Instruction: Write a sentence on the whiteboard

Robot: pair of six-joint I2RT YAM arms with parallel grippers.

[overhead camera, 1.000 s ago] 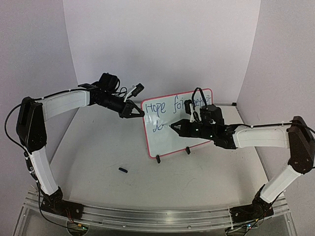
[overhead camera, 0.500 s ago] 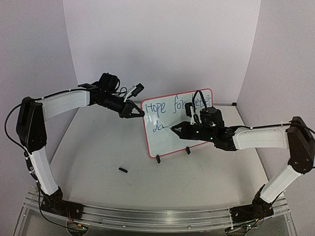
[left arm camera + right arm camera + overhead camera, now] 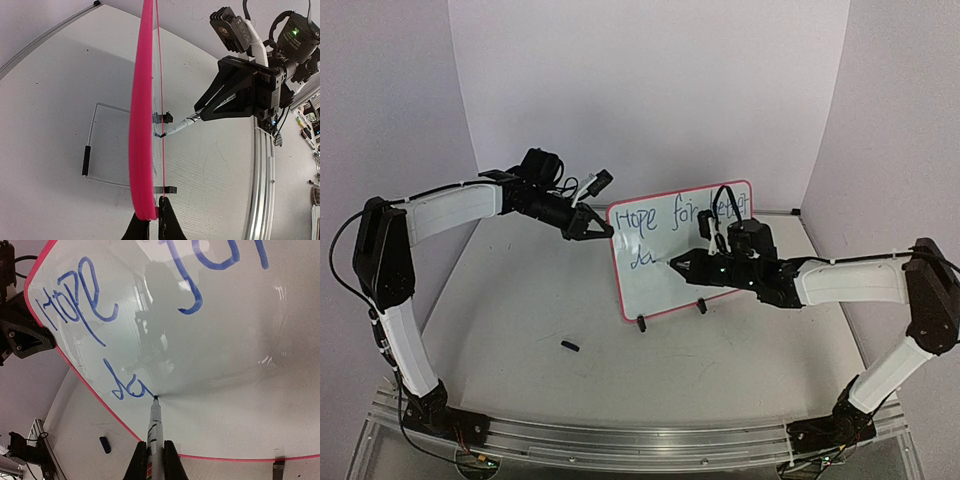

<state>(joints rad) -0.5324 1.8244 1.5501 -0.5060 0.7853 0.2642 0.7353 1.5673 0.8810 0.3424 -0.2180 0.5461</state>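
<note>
pale lilac walls all round and a white worktop. one small rectangular whiteboard with a thin pink-red frame stands on its long edge near the middle, propped on two little black clip feet.

left hand is clamped on the frame at the board's upper left corner, looks like it's just steadying it. right hand is closed round one slim marker, sitting in front of the writing face.

blue handwritten sentence so far: "hope", "for" and a third word mostly hidden behind the right arm from above. a second line has only "da".

the bit that matters: the marker's long axis points pretty much straight into the board, and its tip touches the face right at the end of "da". all the bare white lies to the right of the tip, toward the right arm's own side. so i'd guess the next strokes go that way along the board's long axis. the right arm is the one placed for it.

also one small dark blue cap lying on the worktop, well apart from the board on the near left.
</note>
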